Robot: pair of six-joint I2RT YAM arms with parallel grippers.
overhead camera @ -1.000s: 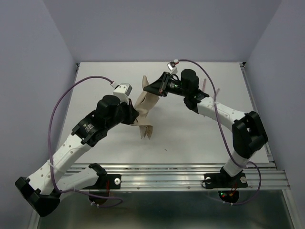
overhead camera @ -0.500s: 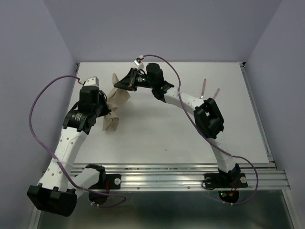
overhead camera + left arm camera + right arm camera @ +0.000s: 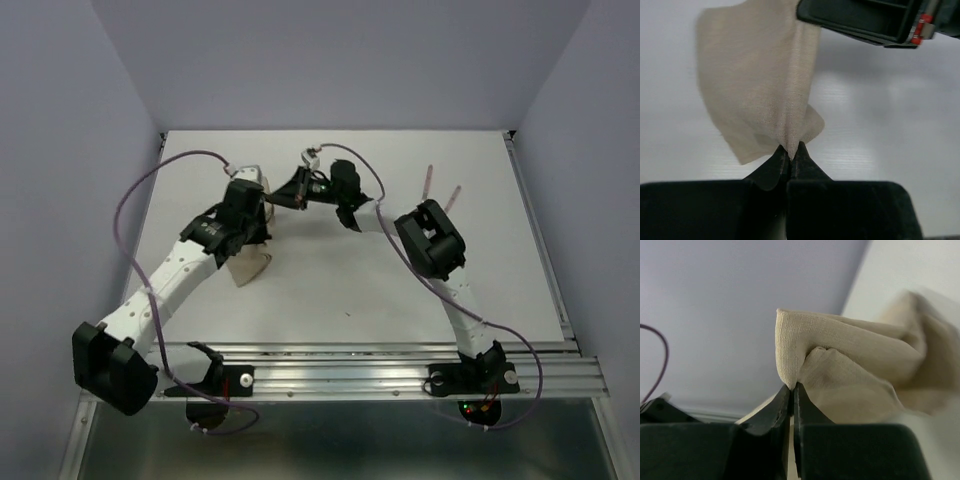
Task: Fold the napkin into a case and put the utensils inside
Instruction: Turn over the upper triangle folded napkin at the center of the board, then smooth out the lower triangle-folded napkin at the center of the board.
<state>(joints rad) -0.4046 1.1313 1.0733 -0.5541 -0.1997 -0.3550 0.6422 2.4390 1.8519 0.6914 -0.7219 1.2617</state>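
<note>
Since 0.5 s ago both arms have swung right, away from the tabletop's left edge, and drawn closer together. The left jaws and right jaws each pinch the napkin, which hangs bunched left of centre. The 2 utensils lie unmoved, far right.

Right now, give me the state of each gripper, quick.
Left gripper: closed, pinching an edge of the napkin.
Right gripper: closed, pinching a folded part of the same napkin.

White table; pale lavender walls; even light.
</note>
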